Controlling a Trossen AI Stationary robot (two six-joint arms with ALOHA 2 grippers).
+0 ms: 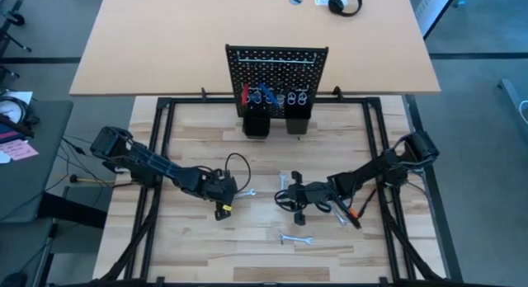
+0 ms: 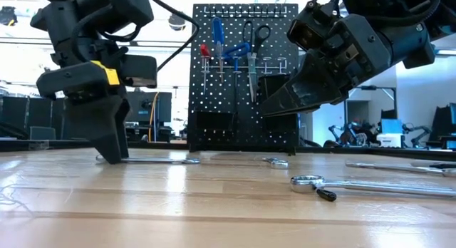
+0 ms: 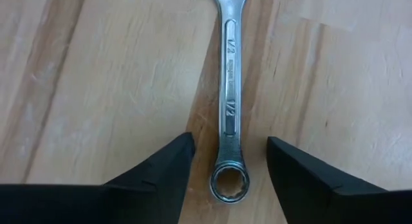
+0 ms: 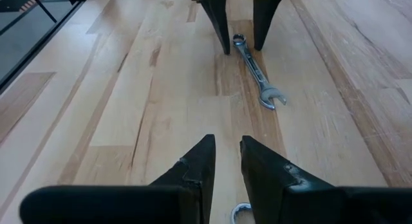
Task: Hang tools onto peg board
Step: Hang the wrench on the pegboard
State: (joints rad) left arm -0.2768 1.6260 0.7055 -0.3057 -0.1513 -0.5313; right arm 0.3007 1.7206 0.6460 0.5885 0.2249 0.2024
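A silver wrench point(image 3: 230, 89) lies flat on the wooden table, left of its middle. My left gripper point(image 3: 230, 139) points steeply down over it, open, with one finger on each side of the wrench's ring end point(image 3: 230, 184) and a gap on both sides. In the low view its fingertips point(image 2: 110, 154) reach down to the table. My right gripper point(image 4: 226, 158) hovers right of the middle, its fingers a little apart with nothing between them. The peg board point(image 1: 276, 72) stands upright at the far edge. Red-handled and blue-handled tools point(image 2: 217, 45) and black scissors point(image 2: 253, 41) hang on it.
More silver wrenches point(image 1: 338, 213) lie near the front point(image 1: 294, 237), by the middle point(image 1: 283, 181) and under the right arm, beside an orange-and-black tool point(image 1: 355, 214). Two black cups point(image 1: 257, 124) stand at the board's base. Bare wood lies between the grippers and the board.
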